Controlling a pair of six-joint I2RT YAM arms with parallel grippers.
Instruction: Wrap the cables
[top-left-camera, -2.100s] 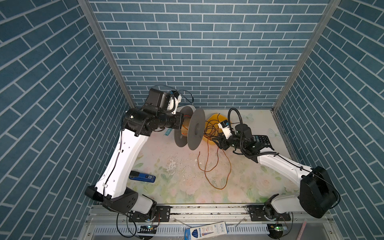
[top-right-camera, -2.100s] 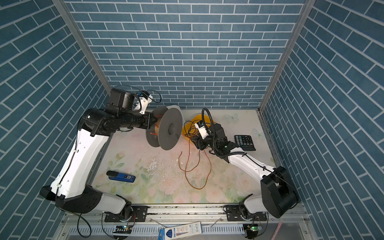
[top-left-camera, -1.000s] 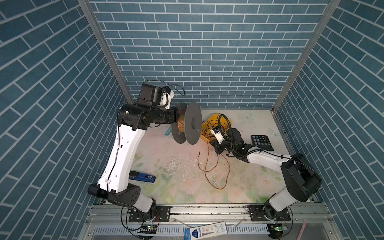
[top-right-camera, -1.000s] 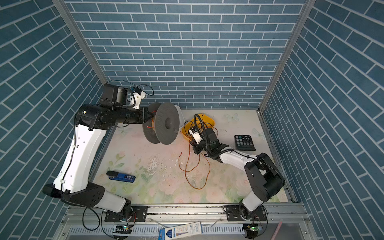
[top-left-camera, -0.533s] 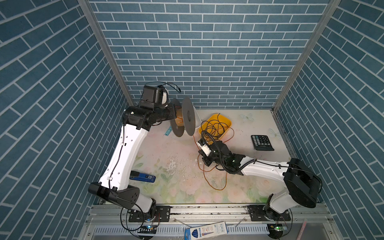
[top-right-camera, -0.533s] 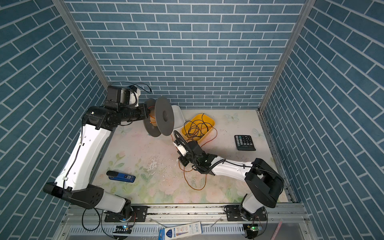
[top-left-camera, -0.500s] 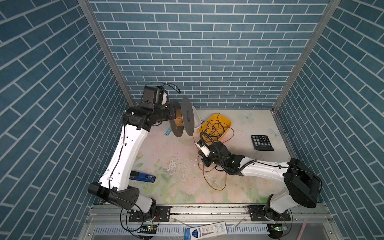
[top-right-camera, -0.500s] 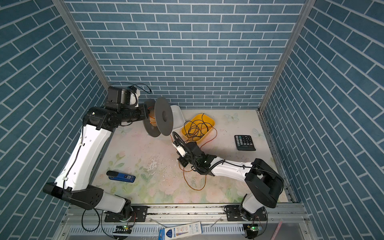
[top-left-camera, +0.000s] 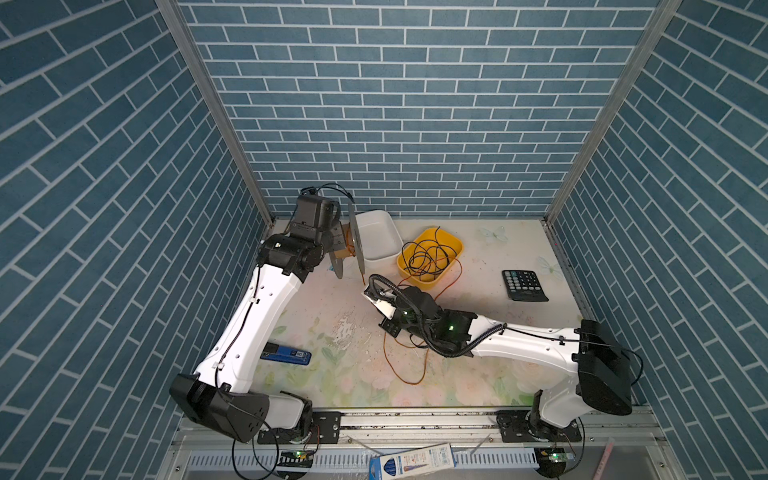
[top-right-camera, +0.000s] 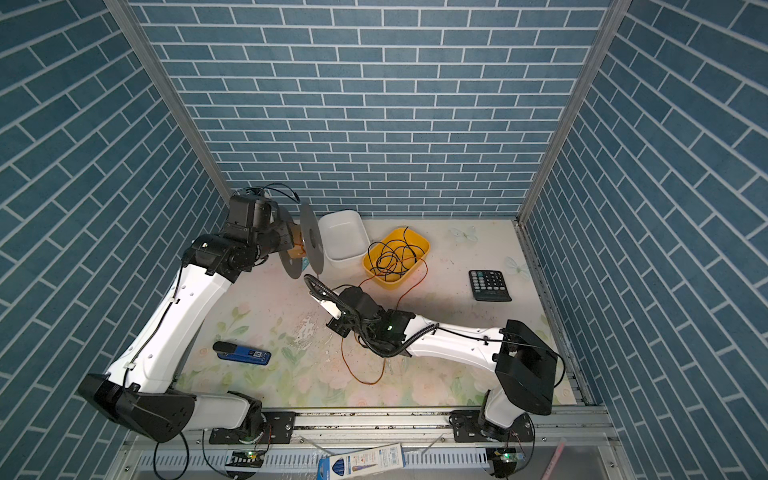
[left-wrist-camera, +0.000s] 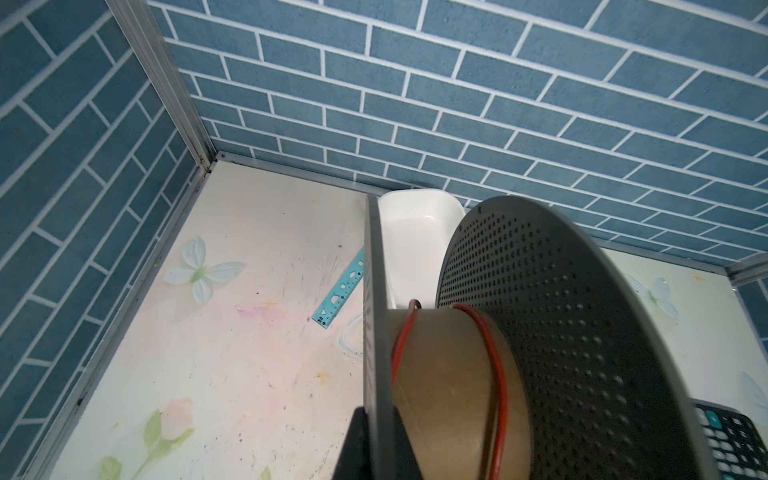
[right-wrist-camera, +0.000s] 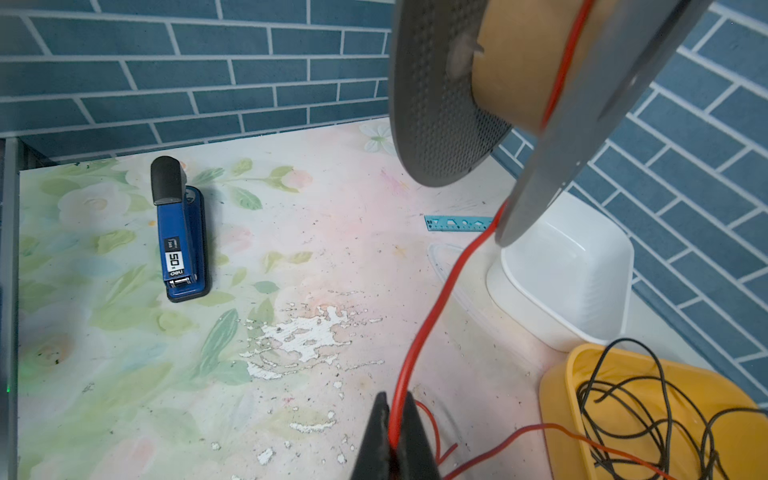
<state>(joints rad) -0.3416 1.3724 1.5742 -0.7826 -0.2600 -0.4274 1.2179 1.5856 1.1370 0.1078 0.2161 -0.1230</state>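
Observation:
The cables are one orange-red wire (right-wrist-camera: 436, 299). It runs from the cardboard core of a grey-flanged spool (top-left-camera: 354, 245) down into my right gripper (right-wrist-camera: 395, 401), which is shut on it just above the table. More of it lies in loose loops (top-left-camera: 422, 368) on the table in both top views. A couple of turns (left-wrist-camera: 494, 365) sit on the core. My left gripper (left-wrist-camera: 376, 419) is shut on one spool flange and holds the spool off the table near the back left corner, edge-on in a top view.
A white tub (top-left-camera: 376, 237) stands at the back wall behind the spool. Beside it is a yellow tub (top-left-camera: 446, 241) holding a black wire tangle (top-left-camera: 428, 257). A calculator (top-left-camera: 524, 285) lies at the right, a blue stapler (top-left-camera: 286, 354) front left, a teal ruler (right-wrist-camera: 457, 223) under the spool.
My right gripper has moved left from beside the yellow tub to below the spool, keeping the wire. The left arm has drawn the spool back and left and turned it edge-on.

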